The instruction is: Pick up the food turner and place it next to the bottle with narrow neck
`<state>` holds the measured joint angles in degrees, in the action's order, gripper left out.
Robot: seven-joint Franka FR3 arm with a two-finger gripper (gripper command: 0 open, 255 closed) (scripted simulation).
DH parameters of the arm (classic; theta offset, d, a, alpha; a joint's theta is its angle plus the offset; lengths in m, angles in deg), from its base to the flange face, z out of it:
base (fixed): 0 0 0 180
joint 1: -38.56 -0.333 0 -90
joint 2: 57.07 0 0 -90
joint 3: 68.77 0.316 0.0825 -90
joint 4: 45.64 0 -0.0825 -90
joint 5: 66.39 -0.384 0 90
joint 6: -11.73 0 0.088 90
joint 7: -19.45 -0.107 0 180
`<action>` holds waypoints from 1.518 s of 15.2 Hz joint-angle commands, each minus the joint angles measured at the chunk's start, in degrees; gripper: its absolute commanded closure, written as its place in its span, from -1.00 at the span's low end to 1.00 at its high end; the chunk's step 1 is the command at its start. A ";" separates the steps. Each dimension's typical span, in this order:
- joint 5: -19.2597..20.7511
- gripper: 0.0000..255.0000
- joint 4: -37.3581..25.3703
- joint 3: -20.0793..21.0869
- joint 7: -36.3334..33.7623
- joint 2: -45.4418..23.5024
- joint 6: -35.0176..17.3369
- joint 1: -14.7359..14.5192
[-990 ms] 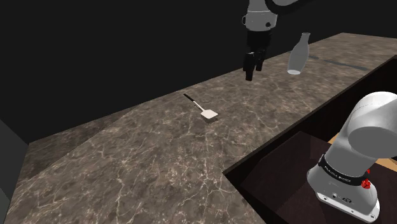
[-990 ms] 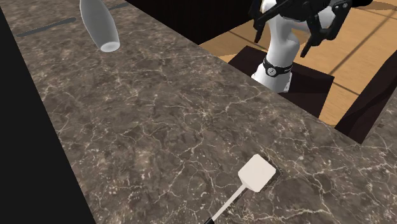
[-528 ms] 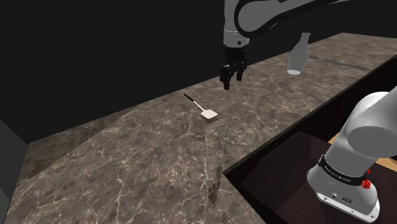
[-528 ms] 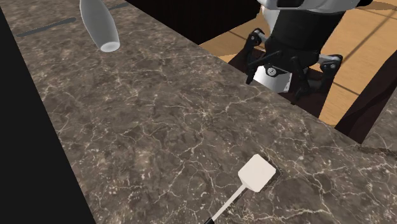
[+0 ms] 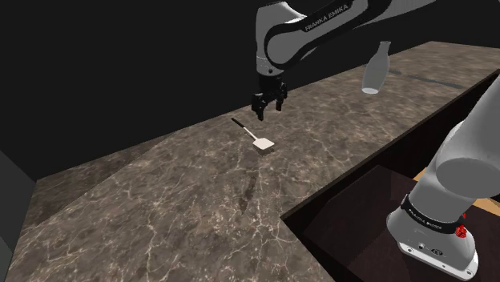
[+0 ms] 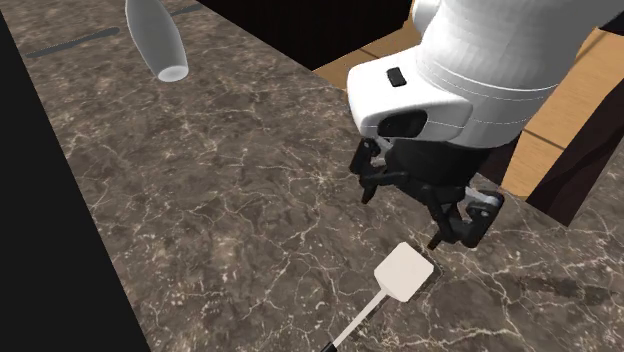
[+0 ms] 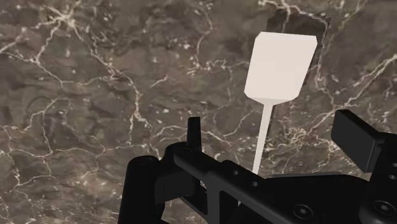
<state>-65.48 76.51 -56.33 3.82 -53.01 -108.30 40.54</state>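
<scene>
The food turner [image 5: 261, 143] lies flat on the dark marble counter [image 5: 184, 192], a pale square blade with a thin handle ending in a dark grip. My gripper [image 5: 268, 106] hangs open just above it, holding nothing. In the second exterior view the gripper [image 6: 412, 208] hovers over the blade [image 6: 404, 271]. In the wrist view the turner [image 7: 282, 67] lies below, its thin handle running between the two spread fingers [image 7: 193, 129]; neither touches it. The pale narrow-necked bottle [image 5: 374, 68] stands farther along the counter, at the shoulder view's upper right, and the bottle [image 6: 157, 40] is also at the second exterior view's upper left.
The robot's stand [image 5: 437, 232] sits in a dark recess beside the counter's near edge. A wooden floor [image 6: 560, 130] lies beyond that. Behind the counter's far edge is a black area. A dark line [image 5: 425, 80] crosses the counter past the bottle.
The arm has swung away from the bottle toward the shoulder view's left and come down until the gripper hangs over the turner. The fingers stayed open. Turner and bottle have not moved.
</scene>
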 commanded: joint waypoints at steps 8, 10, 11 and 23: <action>4.95 -1.00 -16.15 -0.37 -10.37 -20.16 -5.06 -1.16; 5.23 -1.00 -16.70 -0.56 -10.80 -21.38 -5.77 -1.32; 5.36 -1.00 -16.45 -0.61 -10.87 -21.78 -6.40 -1.35; 6.09 -1.00 -15.29 -0.92 -11.35 -24.12 -9.85 -1.52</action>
<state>-59.39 61.22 -57.25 -7.52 -77.14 -118.14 39.03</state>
